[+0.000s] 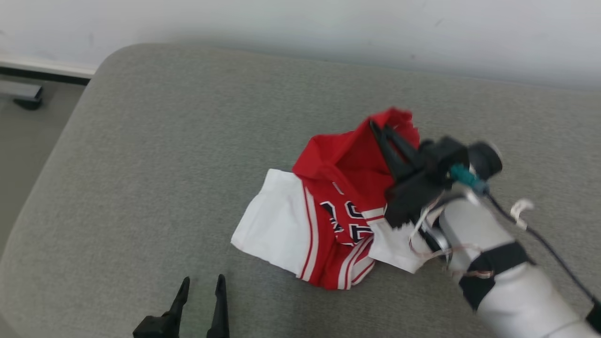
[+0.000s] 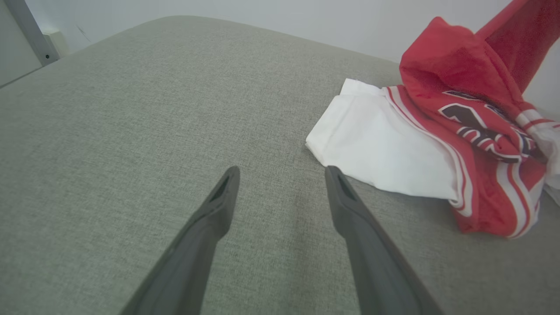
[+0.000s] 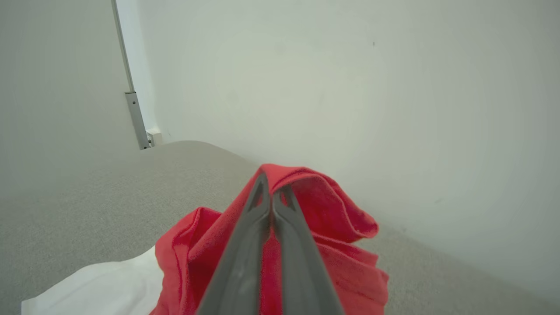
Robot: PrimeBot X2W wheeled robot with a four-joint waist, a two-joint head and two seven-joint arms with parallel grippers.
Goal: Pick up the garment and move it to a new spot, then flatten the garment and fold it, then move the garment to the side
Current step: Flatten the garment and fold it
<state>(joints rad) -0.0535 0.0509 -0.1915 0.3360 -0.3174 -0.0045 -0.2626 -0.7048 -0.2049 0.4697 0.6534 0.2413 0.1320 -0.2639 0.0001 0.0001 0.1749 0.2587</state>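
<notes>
The garment [image 1: 328, 206] is a red and white jersey with dark lettering, crumpled on the grey cushioned surface [image 1: 164, 155]. My right gripper [image 1: 382, 131] is shut on a fold of its red cloth and holds that part raised above the rest. In the right wrist view the two fingers [image 3: 256, 227] meet over the pinched red fabric [image 3: 332, 218]. My left gripper [image 1: 202, 284] stands open near the front edge, apart from the garment. In the left wrist view its open gripper [image 2: 282, 173] points at bare cushion, with the garment's white part [image 2: 376, 144] just to the right.
The grey cushion runs back to a pale wall [image 1: 300, 23]. Its rounded left edge drops to the floor [image 1: 23, 131], where a dark object [image 1: 26, 96] lies. A metal strip [image 3: 133, 105] runs up the wall in the right wrist view.
</notes>
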